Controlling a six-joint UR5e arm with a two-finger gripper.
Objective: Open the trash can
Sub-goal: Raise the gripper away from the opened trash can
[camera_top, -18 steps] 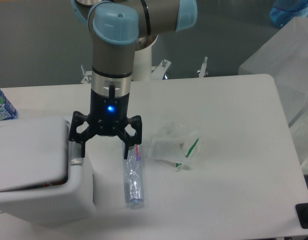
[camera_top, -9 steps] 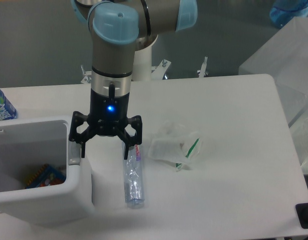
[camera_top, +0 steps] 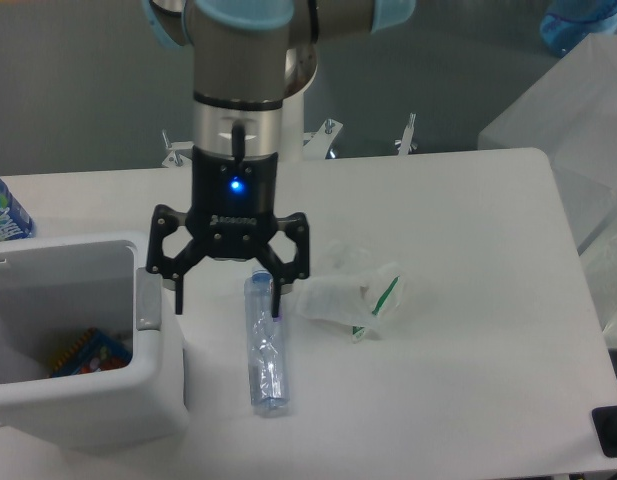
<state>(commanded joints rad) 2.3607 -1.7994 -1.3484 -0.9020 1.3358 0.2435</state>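
— What has changed at the table?

— The trash can (camera_top: pixel 78 390), lid half down a second ago, now stands open with its inside showing; the gripper (camera_top: pixel 228 300) has lifted and slid a little away from the bin's rim, toward the bottle.

— Where is the can relative to the jaws?

— Just beside and below the one finger (camera_top: pixel 176 290) that hangs near the rim, by the small grey latch (camera_top: pixel 148 297). The other finger hangs over the neck of the clear bottle (camera_top: pixel 265 345).

— And the jaws themselves?

— Spread wide, holding nothing.

— Why hang there?

— Likely because the latch sits on that rim: a finger would come down on it to pop the lid, then draw clear. The opening looks done.

— Which way does the can face?

— Mouth up, latch side toward the gripper; its long axis seems to run away from the jaws, off the picture's edge. Colourful litter (camera_top: pixel 88 352) lies inside.

— Further out?

— A crumpled clear bag (camera_top: pixel 350 294) lies beyond the bottle, on the white table (camera_top: pixel 468 330).
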